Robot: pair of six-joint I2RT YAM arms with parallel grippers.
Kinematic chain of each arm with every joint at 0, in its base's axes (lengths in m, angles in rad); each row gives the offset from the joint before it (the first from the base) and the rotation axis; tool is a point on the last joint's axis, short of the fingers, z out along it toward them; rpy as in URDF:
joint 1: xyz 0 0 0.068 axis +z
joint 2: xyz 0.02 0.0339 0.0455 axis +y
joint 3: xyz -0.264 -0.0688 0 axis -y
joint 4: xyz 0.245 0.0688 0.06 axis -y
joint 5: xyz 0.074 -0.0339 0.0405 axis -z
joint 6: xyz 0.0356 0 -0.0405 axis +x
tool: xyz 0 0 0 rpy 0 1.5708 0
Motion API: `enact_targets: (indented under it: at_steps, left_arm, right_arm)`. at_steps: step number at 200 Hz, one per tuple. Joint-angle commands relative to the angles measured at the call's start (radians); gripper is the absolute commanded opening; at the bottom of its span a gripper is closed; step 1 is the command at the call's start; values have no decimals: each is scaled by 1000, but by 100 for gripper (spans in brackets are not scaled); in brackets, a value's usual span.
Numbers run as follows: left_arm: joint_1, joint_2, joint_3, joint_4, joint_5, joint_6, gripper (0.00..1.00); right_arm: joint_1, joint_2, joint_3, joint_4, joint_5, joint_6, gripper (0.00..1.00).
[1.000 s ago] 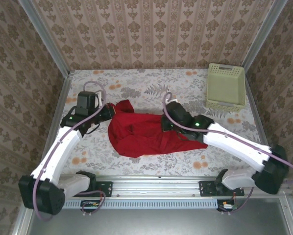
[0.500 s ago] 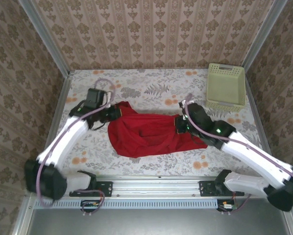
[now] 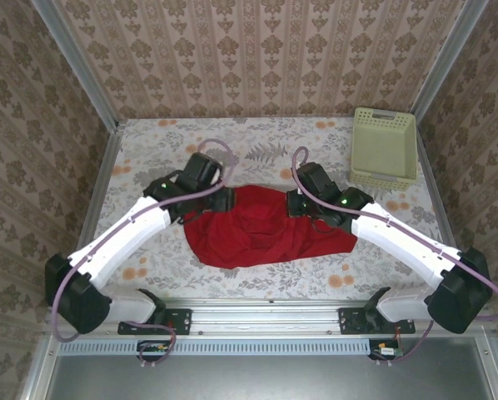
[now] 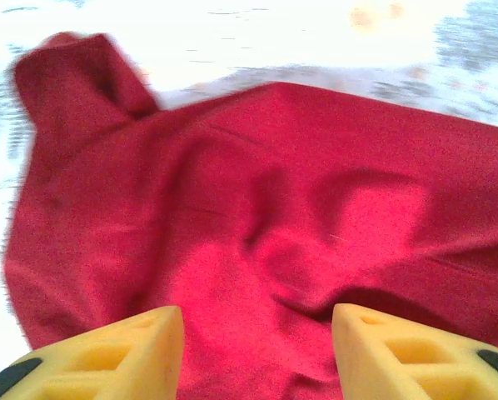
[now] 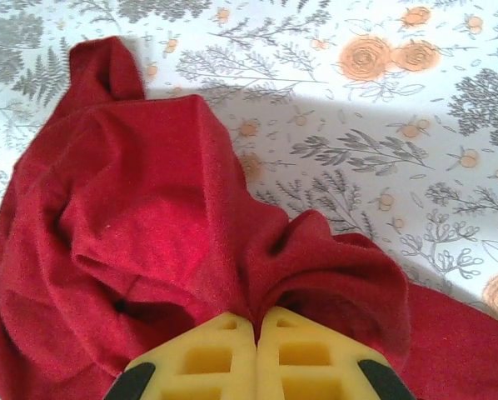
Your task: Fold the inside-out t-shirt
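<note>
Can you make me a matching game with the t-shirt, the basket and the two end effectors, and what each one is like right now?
Things:
1. t-shirt
2. basket
3. left end effector
4. right end effector

States:
A. open, above the red cloth
B. red and rumpled
C. shut, pinching red cloth
D. pale green and empty

Pairs: 1-B, 2-D, 3-A, 4-C

The left gripper [image 3: 222,200] has swung from near the worktop's left edge toward the middle. It now hangs over the left part of the t-shirt [image 3: 257,229] with its jaws parted, and the cloth has been let go. The right gripper [image 3: 296,204] moved toward the right edge, then came partly back and slightly nearer the far edge. The shirt's left flap, which pointed at the far edge a second ago, still stands out there, hidden from above by the left gripper.
</note>
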Motion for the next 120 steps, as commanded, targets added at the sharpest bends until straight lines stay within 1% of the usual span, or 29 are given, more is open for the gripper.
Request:
enact_targets:
  at_steps: [1, 21, 38, 58, 74, 103, 120]
  left_arm:
    - [-87, 49, -44, -59, -72, -110, 47]
    - [-128, 103, -73, -2, -57, -151, 47]
    - [-153, 170, -64, 26, -44, -157, 47]
    - [-162, 249, -42, 32, -34, -164, 49]
    - [-164, 284, -37, 45, -52, -169, 49]
    - [-155, 319, -11, 52, -103, -163, 41]
    - [-141, 340, 10, 46, -123, -155, 32]
  right_arm:
    - [17, -39, 20, 14, -14, 32, 0]
    - [26, -63, 25, 17, -12, 37, 0]
    - [30, -76, 38, 10, -11, 33, 0]
    - [42, -81, 56, -6, 5, 11, 0]
    - [52, -88, 53, -6, 13, 3, 0]
    - [65, -91, 38, -6, 26, 5, 0]
    - [70, -94, 29, -6, 44, 0, 0]
